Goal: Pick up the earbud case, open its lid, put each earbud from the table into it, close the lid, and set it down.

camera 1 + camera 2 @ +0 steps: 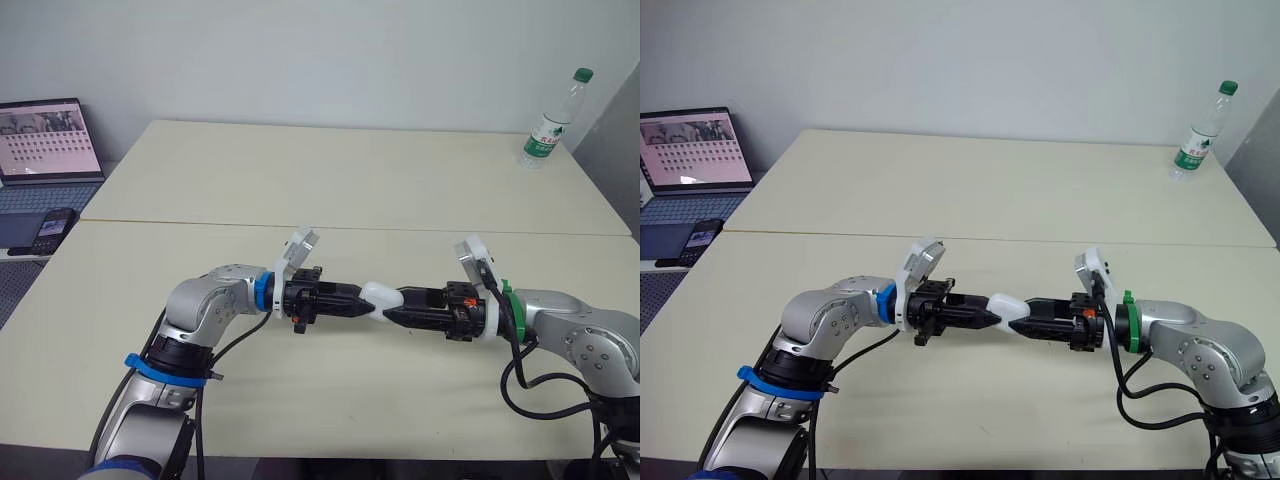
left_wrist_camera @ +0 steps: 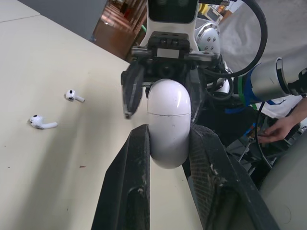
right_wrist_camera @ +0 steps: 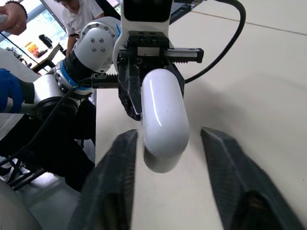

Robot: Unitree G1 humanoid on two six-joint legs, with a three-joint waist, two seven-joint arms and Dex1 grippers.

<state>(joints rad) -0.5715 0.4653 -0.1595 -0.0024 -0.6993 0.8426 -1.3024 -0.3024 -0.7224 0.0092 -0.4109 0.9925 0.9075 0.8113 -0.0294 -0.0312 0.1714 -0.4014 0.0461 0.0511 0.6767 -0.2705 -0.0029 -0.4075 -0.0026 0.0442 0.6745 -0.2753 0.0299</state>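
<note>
The white earbud case (image 1: 378,296) hangs above the near part of the table, between my two grippers. My left gripper (image 1: 366,304) is shut on its lower half, with a finger (image 2: 129,167) pressed against each side. My right gripper (image 1: 390,314) faces it from the other end and is open. Its fingers (image 3: 120,158) stand apart on either side of the case's (image 3: 163,120) rounded end, without touching it. The lid seam (image 2: 167,114) looks closed. Two white earbuds (image 2: 72,96) (image 2: 42,122) lie loose on the cream table (image 1: 350,170).
A laptop (image 1: 50,140) and a phone (image 1: 50,228) sit beside the table on the far left. A water bottle (image 1: 552,120) stands at the far right corner. A person's hand (image 2: 276,129) shows behind the robot in the left wrist view.
</note>
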